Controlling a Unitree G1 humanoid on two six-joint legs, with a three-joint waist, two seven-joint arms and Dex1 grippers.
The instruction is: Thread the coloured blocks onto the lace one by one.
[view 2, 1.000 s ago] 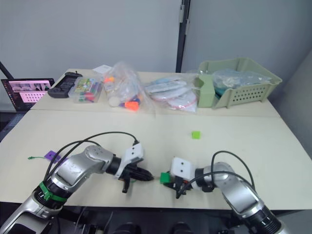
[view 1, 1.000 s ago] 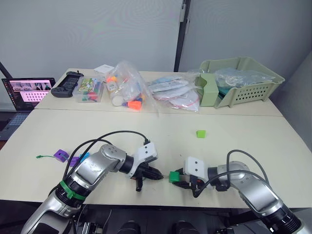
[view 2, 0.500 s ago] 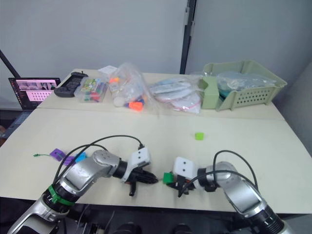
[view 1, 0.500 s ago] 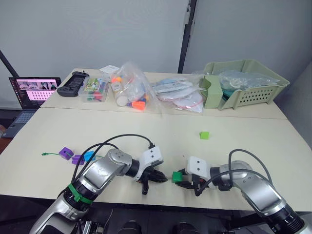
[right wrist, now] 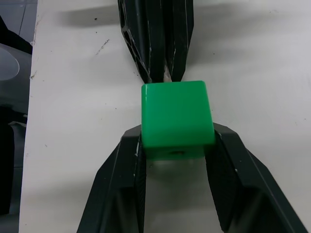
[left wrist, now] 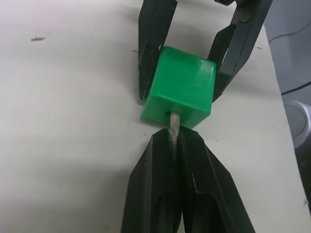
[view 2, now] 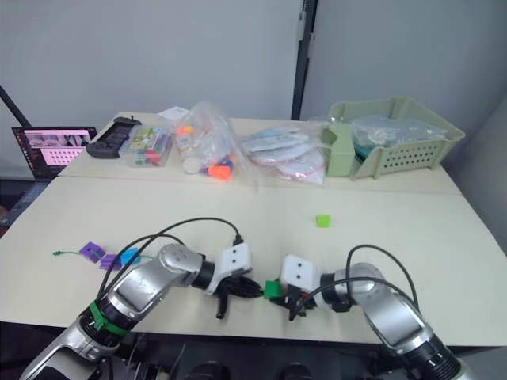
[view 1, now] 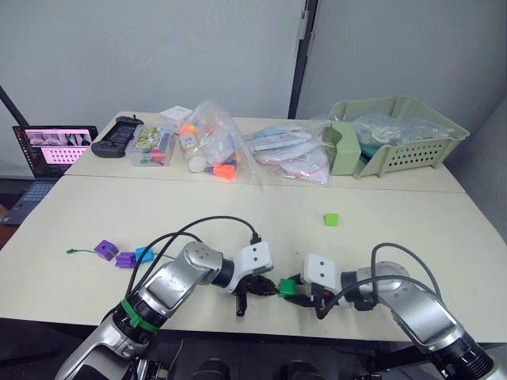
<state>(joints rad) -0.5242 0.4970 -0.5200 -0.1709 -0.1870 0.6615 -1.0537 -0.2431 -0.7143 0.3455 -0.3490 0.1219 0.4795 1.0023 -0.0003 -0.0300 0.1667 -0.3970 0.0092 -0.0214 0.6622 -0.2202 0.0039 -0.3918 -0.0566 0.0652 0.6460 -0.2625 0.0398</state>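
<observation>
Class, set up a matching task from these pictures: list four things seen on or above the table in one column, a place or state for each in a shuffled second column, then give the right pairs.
Things
1. dark green plastic cube
2. light green plastic cube
3. pale stiff lace tip
4. bright blue plastic cube

Places or states
A. lying alone on the table, far from both grippers
B. pinched in the left gripper, entering a hole
C. clamped between the right gripper's two black fingers
D. beside two purple cubes near the table's left edge

Pairs: 1-C, 2-A, 3-B, 4-D

Laptop — green basket — bagged toys
</observation>
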